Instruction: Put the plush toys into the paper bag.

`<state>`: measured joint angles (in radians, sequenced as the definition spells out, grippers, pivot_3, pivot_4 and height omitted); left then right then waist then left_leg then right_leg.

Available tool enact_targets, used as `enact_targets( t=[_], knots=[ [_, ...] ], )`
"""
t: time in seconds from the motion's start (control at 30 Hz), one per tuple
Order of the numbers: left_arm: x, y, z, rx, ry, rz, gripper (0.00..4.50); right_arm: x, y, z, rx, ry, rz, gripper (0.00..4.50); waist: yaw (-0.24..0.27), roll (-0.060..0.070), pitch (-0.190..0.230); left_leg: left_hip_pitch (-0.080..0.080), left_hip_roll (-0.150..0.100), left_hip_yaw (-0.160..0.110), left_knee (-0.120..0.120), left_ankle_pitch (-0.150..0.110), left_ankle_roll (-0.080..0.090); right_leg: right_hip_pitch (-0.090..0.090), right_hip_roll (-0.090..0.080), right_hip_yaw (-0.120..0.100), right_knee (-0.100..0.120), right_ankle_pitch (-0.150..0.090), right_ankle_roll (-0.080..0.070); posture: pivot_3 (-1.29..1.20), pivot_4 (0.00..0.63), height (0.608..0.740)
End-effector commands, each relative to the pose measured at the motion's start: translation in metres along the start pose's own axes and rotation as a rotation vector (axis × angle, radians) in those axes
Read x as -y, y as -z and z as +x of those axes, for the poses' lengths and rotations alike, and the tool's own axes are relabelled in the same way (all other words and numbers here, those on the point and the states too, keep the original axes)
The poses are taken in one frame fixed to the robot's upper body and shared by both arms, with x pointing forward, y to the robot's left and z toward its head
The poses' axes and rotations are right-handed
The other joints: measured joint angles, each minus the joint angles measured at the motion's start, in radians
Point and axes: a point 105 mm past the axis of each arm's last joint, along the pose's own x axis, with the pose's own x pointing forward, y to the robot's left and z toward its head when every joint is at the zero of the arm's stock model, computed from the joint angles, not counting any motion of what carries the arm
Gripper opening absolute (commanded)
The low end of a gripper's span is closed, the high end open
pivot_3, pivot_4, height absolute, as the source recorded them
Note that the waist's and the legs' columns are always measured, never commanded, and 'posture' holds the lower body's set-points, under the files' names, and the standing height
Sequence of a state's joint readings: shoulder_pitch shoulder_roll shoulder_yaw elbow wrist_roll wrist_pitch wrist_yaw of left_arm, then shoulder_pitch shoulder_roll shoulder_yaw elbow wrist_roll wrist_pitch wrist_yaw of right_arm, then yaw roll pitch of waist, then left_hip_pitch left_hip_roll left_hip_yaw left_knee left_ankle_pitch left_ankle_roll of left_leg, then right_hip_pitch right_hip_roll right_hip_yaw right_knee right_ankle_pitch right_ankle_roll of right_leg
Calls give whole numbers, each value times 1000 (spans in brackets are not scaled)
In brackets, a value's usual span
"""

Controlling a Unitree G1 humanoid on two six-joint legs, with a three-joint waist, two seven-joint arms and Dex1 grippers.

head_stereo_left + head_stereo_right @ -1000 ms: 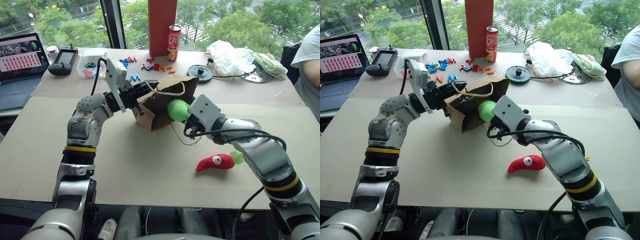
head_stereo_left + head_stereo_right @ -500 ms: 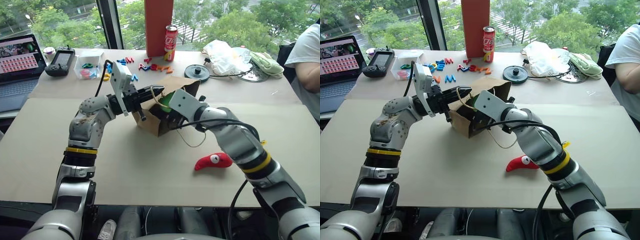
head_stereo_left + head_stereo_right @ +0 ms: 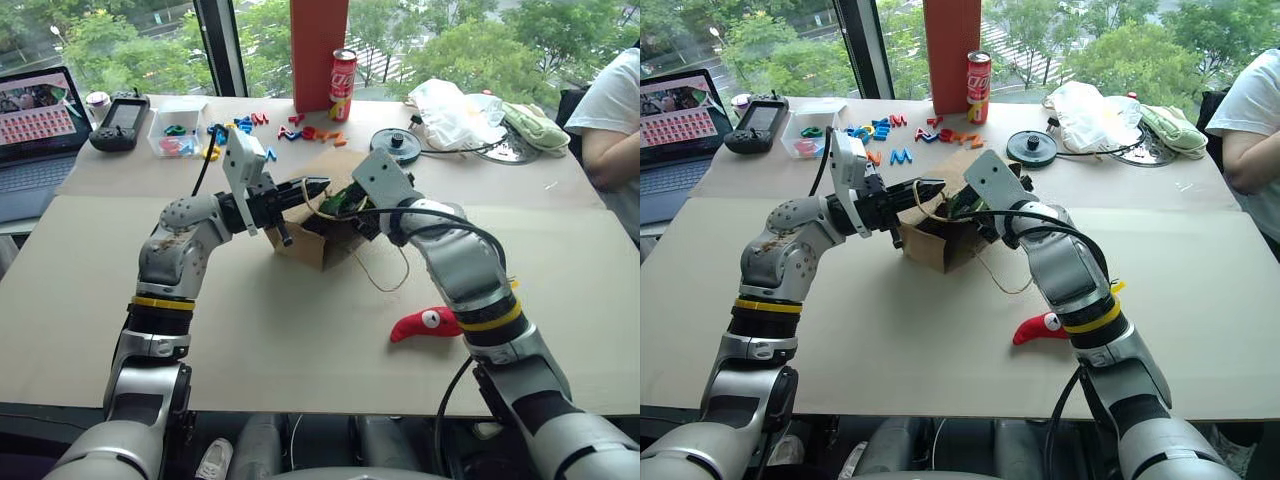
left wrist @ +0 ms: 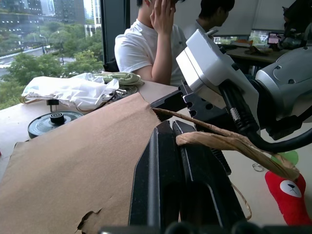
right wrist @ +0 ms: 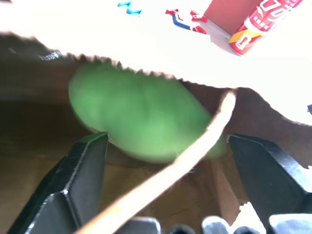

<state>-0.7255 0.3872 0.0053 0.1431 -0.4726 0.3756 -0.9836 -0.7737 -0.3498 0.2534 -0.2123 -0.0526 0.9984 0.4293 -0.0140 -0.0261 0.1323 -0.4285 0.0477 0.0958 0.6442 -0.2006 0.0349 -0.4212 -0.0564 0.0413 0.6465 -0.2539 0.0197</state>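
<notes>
The brown paper bag (image 3: 302, 240) lies on its side mid-table, mouth facing my right arm. My left gripper (image 3: 308, 187) is shut on a loop handle, beside its upper rim. The bright green plush toy (image 5: 141, 114) sits inside the bag's mouth; it peeks out as a green patch (image 3: 338, 201) from above. My right gripper (image 5: 168, 140) reaches into the mouth, open, its fingers (image 5: 85, 170) spread either side of the green toy and apart from it. The red pepper plush toy (image 3: 428, 323) lies on the table near my right forearm.
Behind the bag are coloured plastic letters (image 3: 300, 130), a red can (image 3: 343, 85), an orange column (image 3: 320, 50), a black disc (image 3: 397, 145) and a white plastic bag (image 3: 455, 110). A laptop (image 3: 40, 120) stands far left. A person (image 3: 610, 110) sits at the right edge.
My right gripper carried the green toy into the bag's mouth, then opened and let it go. The left gripper kept its hold on the loop handle.
</notes>
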Motion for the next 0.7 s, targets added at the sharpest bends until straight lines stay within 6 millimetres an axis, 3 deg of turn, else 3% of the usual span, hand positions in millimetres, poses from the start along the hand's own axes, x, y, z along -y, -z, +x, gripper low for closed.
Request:
enact_targets(
  t=[0.03, 0.17, 0.37, 0.57, 0.7],
  knots=[
    [-1, -7, -6, 12, -9, 43, 0, -1, -24, -42, 130, -139, 116, 4230, 2, 0, 0, 0, 0, 0, 0, 0, 0, 0, 0, 0, 0, 0, 0, 0, 150, 739],
    [-2, -4, -9, -4, -10, 48, 0, 3, -15, -87, 138, -267, 85, 4230, 10, 0, 0, -1, 0, -2, 0, 0, 0, 1, -1, -2, -1, 0, 0, 0, 150, 739],
    [-3, -3, -9, -14, 1, 57, 0, 2, 45, -135, -116, -428, -78, 4230, 21, 0, 0, 0, -2, -3, 0, -1, 1, 3, -1, -1, -10, 0, 1, 0, 150, 739],
    [-1, -1, -8, -17, 14, 61, 0, 9, 117, -141, -444, -419, -180, 4230, 1, 0, 0, 4, -2, -3, 0, -1, 1, 5, 0, 1, -8, 0, 1, 0, 150, 739],
    [0, -2, -6, -13, 19, 70, 0, 3, 138, -138, -508, -440, -199, 4230, -2, 0, 0, 6, -1, -2, 1, -1, 1, 6, 0, 3, -6, 0, 1, 0, 150, 739]
  ],
)
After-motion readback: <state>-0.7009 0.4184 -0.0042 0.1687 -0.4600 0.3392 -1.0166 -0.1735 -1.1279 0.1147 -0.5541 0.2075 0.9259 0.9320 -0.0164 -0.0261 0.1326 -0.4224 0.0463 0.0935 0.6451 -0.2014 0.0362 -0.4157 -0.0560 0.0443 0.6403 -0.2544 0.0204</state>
